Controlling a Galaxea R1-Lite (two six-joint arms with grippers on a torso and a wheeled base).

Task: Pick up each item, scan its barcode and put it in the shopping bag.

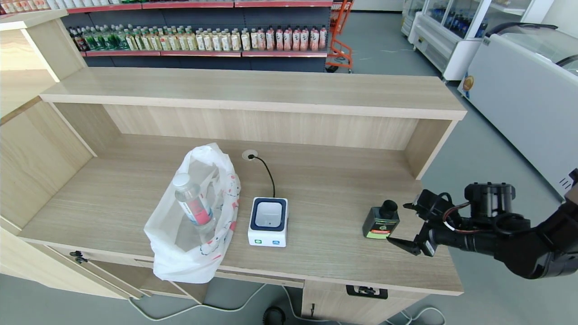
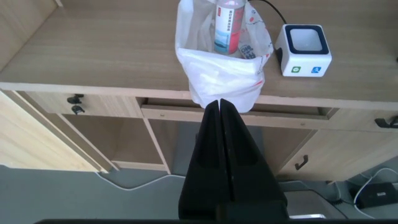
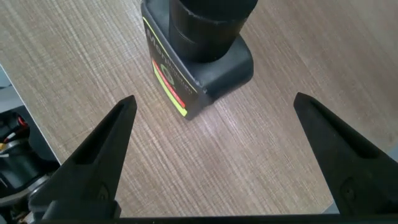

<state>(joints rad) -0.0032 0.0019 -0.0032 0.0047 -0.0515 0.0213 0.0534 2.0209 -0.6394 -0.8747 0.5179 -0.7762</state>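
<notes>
My right arm (image 1: pixel 519 246) comes in from the lower right of the head view, stretched almost level toward the middle of the frame. My right gripper (image 1: pixel 401 223) has its two black fingers spread wide apart. My left gripper (image 2: pixel 219 109) has its fingers pressed flat together.

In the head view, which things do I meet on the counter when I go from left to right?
shopping bag → barcode scanner → dark bottle → right gripper
</notes>
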